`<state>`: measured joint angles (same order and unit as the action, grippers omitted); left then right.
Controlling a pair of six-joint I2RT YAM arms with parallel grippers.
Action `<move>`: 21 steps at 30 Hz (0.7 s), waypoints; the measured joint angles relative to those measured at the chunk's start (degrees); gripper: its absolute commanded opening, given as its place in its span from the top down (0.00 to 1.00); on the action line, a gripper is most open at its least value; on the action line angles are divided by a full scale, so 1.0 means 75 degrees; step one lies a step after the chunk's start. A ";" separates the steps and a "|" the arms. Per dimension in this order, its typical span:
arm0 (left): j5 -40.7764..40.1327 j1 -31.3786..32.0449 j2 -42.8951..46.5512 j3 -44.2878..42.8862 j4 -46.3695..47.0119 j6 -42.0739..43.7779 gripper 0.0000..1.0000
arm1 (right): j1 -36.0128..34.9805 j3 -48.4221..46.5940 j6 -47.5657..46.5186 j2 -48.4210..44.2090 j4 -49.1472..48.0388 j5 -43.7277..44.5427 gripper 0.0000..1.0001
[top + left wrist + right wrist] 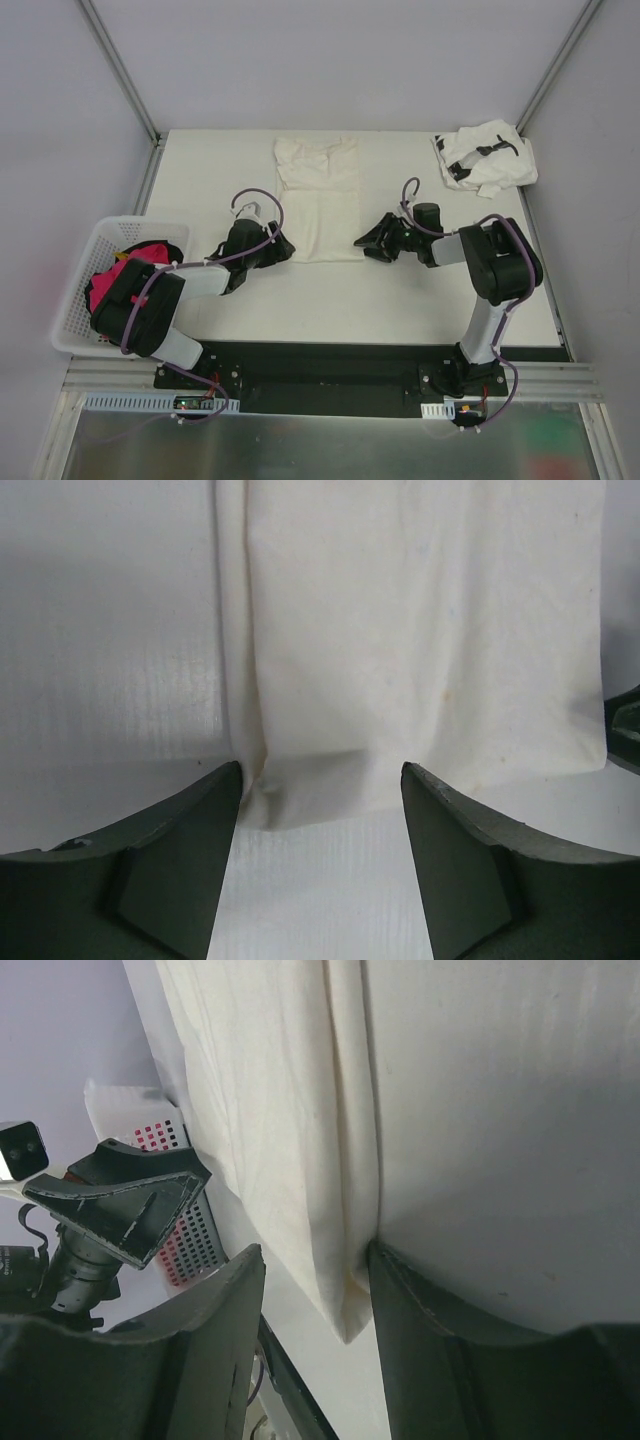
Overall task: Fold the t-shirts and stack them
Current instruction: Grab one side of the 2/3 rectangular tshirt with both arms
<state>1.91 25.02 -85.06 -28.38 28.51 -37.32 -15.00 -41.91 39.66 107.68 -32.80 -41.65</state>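
The plain cream-white t-shirt (pixel 320 200) lies folded into a long strip in the middle of the table, collar end at the back. My left gripper (pixel 283 247) is open at its near left corner. In the left wrist view that corner of the shirt (pixel 420 630) reaches in between the jaws of the left gripper (pixel 320 780), beside the left finger. My right gripper (pixel 365 243) is open at the near right corner. There the folded edge of the shirt (pixel 270 1090) hangs between the jaws of the right gripper (pixel 315 1260), against the right finger. The white t-shirt with black marks (pixel 487 157) lies folded at the back right.
A white basket (pixel 80 290) holding pink cloth (pixel 110 285) stands off the table's left edge, beside the left arm. Metal frame posts rise at the back corners. The white table (pixel 400 300) ends at a black base rail in front.
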 measured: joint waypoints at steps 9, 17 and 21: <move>0.0455 0.0000 0.0079 0.0035 -0.0090 -0.0192 0.37 | -0.0286 -0.0152 0.0204 0.0230 -0.0274 -0.0009 0.50; 0.0836 0.0017 -0.0128 -0.0026 0.0064 -0.0382 0.40 | -0.0440 -0.0195 0.0455 0.0411 -0.0618 -0.0006 0.55; 0.0935 0.0020 -0.0236 -0.0029 0.0224 -0.0449 0.57 | -0.0463 -0.0195 0.0522 0.0501 -0.0711 0.0023 0.68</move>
<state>8.93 25.17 -86.83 -28.60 30.20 -40.69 -18.48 -43.38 43.57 111.44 -38.13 -41.47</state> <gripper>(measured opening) 0.565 0.418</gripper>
